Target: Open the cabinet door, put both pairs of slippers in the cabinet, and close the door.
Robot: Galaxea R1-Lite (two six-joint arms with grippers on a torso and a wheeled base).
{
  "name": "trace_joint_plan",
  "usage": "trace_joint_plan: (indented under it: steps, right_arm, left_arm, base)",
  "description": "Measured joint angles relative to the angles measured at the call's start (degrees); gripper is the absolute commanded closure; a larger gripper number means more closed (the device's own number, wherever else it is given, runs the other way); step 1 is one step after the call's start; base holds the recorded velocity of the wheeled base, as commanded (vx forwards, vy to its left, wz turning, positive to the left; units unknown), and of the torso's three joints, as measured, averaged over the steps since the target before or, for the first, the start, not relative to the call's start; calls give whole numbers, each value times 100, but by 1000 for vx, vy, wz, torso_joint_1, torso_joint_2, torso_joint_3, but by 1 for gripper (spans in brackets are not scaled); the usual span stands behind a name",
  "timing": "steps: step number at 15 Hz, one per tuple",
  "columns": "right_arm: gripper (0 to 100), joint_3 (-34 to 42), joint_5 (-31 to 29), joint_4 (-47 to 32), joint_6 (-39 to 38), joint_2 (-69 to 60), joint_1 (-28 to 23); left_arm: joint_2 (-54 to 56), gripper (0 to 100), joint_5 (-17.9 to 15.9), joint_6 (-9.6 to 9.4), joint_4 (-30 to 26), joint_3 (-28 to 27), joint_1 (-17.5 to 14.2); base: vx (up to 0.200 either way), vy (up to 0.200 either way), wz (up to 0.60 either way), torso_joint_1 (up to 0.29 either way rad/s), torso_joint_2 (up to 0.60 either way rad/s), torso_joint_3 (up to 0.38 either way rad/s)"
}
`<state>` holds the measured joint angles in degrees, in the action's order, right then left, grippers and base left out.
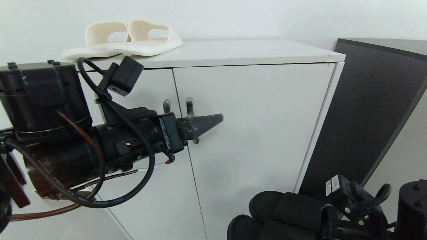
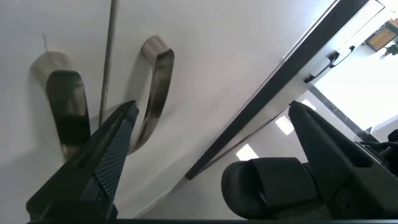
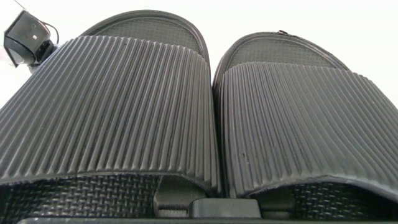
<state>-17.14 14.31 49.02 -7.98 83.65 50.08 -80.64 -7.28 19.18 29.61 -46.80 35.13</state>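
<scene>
The white cabinet (image 1: 253,126) stands with both doors shut. Two metal handles sit at the door seam, the left one (image 1: 166,105) and the right one (image 1: 189,106). My left gripper (image 1: 216,119) is level with the right handle (image 2: 155,87) and is open (image 2: 212,107). That handle lies just inside one finger (image 2: 112,155); I cannot tell whether they touch. A cream pair of slippers (image 1: 133,40) lies on the cabinet top. My right gripper (image 1: 328,220) is low at the right, shut on a black ribbed pair of slippers (image 1: 277,213), (image 3: 199,106).
A dark panel (image 1: 367,116) leans or stands just right of the cabinet. The white wall (image 1: 233,16) is behind the cabinet. The black slippers (image 2: 267,186) hang below and in front of the right door.
</scene>
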Motion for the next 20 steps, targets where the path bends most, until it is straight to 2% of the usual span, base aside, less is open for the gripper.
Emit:
trace_joint_plan:
  steps: [1,4,8,11,16,20]
  right_arm:
    - [100,5,0,2,-2,0,-2]
    - [100,66,22,2,7,0,2]
    - [100,141,137,9,9,-72,52]
    - [100,157,148,11,9,-96,90]
    - [100,160,143,6,9,-88,107]
    - [100,160,141,5,9,-85,144]
  left_arm:
    - [-23,100,2,-2,16,-5,-18]
    - [-52,100,30,-106,13,30,-38]
    - [230,100,-5,-145,-24,232,-13]
    - [655,100,-35,-161,-11,606,39]
    - [1626,100,4,-322,-35,1334,133]
    - [2265,100,-16,-308,-33,1587,196]
  base:
    - [0,0,0,0,0,0]
    - [0,0,0,0,0,0]
    - [0,0,0,0,0,0]
    - [0,0,0,0,0,0]
    - [0,0,0,0,0,0]
    - [0,0,0,0,0,0]
